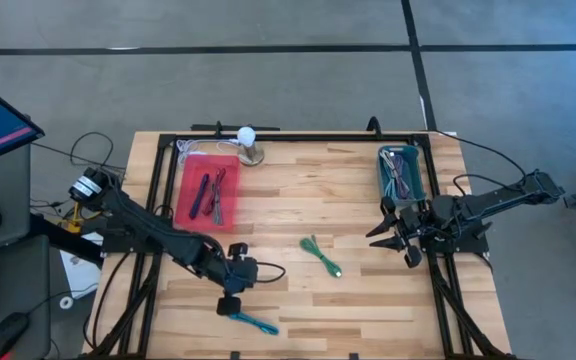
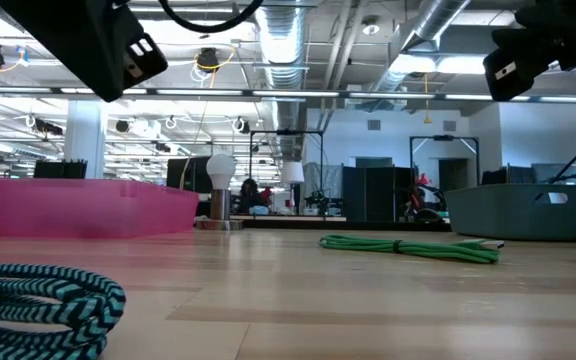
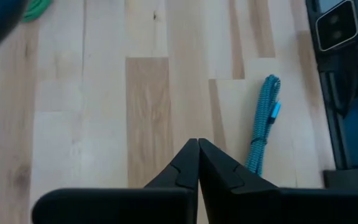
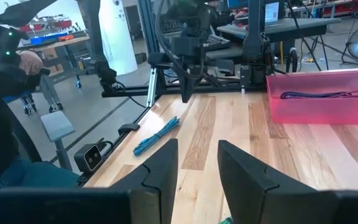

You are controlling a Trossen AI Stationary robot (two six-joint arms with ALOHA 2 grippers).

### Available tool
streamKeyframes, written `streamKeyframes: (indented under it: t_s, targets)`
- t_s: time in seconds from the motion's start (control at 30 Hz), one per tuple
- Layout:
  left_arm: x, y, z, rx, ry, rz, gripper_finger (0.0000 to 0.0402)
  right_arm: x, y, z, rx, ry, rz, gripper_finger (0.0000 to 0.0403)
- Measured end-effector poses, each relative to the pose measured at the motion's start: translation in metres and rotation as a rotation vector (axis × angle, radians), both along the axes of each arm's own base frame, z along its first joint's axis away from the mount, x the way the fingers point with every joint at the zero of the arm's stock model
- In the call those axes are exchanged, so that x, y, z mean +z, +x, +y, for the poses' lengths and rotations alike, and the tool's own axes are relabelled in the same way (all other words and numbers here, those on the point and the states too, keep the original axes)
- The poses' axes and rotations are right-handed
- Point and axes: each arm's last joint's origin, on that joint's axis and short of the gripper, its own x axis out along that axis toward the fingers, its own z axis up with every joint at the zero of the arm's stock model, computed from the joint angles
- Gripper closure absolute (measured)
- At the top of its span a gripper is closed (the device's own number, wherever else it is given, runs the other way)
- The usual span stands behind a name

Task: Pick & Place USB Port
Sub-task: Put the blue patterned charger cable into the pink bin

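A teal braided USB cable (image 1: 250,322) lies bundled on the wood table near its front edge, and shows close up in the low view (image 2: 38,300). My left gripper (image 3: 198,142) is shut with nothing in it. It hangs above the table, pointing slantwise down, just beside the cable (image 3: 263,124) and apart from it. A green cable (image 1: 321,255) lies at mid-table. My right gripper (image 4: 197,146) waits open and level at the right side (image 1: 383,228), holding nothing.
A pink tray (image 1: 208,190) holding dark cables sits at the far left. A grey bin (image 1: 401,172) with several cables stands at the far right. A lamp with a white ball (image 1: 247,135) stands at the far edge. Black frame rails border the table.
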Motion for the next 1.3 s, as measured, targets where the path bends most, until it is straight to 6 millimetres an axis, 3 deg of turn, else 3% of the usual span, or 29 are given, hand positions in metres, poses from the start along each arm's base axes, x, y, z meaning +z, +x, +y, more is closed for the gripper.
streamKeyframes:
  t_s: [0.8, 1.17, 1.3]
  targets:
    - [0.009, 0.005, -0.003, 0.030, -0.082, -0.090, 0.0382, -0.001, 0.000, 0.000, 0.000, -0.005, 0.007, 0.0296]
    - [0.008, 0.002, -0.009, 0.023, -0.157, -0.045, 0.0270, -0.001, 0.000, 0.000, 0.000, -0.005, 0.008, 0.0296]
    - [-0.001, 0.003, -0.016, 0.059, -0.186, 0.006, 0.0233, -0.001, 0.000, 0.000, 0.000, -0.005, 0.010, 0.0296]
